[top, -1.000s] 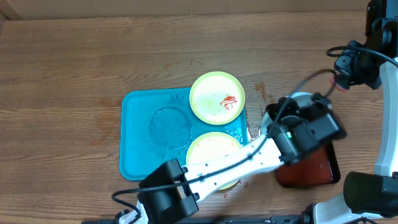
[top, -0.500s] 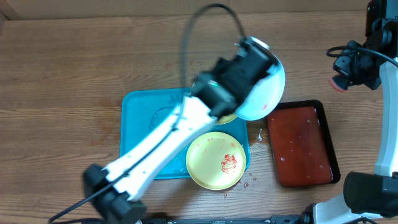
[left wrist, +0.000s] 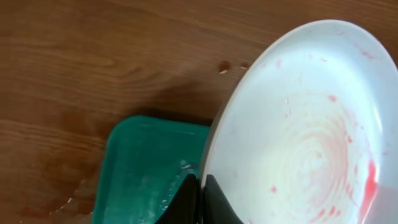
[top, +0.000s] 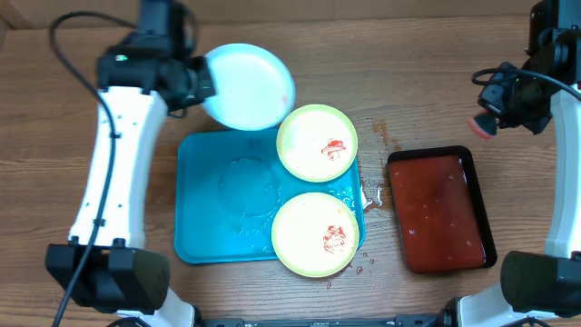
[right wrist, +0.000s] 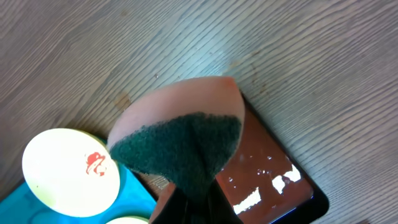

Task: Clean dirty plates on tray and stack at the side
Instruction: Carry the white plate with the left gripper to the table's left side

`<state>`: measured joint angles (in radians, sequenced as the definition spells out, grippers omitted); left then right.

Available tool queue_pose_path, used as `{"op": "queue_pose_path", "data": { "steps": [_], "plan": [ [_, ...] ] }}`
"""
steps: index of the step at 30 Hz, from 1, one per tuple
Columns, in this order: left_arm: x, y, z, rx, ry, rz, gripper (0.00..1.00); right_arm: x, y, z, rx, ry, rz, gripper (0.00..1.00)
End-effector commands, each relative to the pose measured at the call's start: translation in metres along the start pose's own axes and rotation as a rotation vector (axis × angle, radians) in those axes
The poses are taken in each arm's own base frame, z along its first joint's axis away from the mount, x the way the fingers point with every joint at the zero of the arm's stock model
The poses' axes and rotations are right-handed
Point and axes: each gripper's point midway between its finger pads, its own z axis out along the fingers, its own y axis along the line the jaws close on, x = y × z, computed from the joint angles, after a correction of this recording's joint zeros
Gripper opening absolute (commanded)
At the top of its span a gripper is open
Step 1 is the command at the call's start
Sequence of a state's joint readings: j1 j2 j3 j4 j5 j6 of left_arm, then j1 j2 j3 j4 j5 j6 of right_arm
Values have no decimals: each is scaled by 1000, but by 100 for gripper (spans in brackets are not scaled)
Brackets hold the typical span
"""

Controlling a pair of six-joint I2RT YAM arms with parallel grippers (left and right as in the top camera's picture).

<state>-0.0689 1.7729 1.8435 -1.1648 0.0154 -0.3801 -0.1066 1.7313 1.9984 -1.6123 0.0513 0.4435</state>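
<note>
Turquoise tray (top: 204, 213) sits mid-counter (top: 91, 54) with two green-rimmed plates along its right side. The far plate (top: 317, 143) and the near plate (top: 315, 233) each carry a red smear and overhang the tray's rim. My left gripper (left wrist: 199, 190) is pinched on the rim of the light-blue plate (top: 247, 88), holding it tilted above the tray's far edge, and I see faint pink streaks across it. My right gripper (right wrist: 189, 202) is clamped on a sponge (right wrist: 180, 137), beyond the dark red-brown tray (top: 442, 211).
</note>
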Motion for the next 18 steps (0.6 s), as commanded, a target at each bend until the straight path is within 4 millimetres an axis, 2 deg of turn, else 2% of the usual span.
{"op": "queue_pose_path", "data": {
  "steps": [1, 6, 9, 10, 13, 14, 18],
  "plan": [
    [16, 37, 22, -9, 83, -115, 5, 4, 12, -8, -32, -15, -34, 4],
    [48, 96, 68, -43, 130, -269, 5, 16, 25, -9, -40, 1, -83, 4],
    [65, 123, 85, -23, 126, -345, 5, 24, 32, -10, -42, 13, -112, 4],
    [75, 143, 92, -27, 117, -403, 5, 28, 37, -10, -45, 18, -131, 4],
    [88, 174, 98, -57, 108, -503, 5, 33, 44, -11, -50, 22, -154, 4],
    [94, 193, 101, -74, 99, -559, 5, 36, 47, -11, -54, 23, -166, 4],
    [103, 227, 101, -108, 77, -648, 5, 40, 51, -11, -55, 30, -182, 4]
  ]
}}
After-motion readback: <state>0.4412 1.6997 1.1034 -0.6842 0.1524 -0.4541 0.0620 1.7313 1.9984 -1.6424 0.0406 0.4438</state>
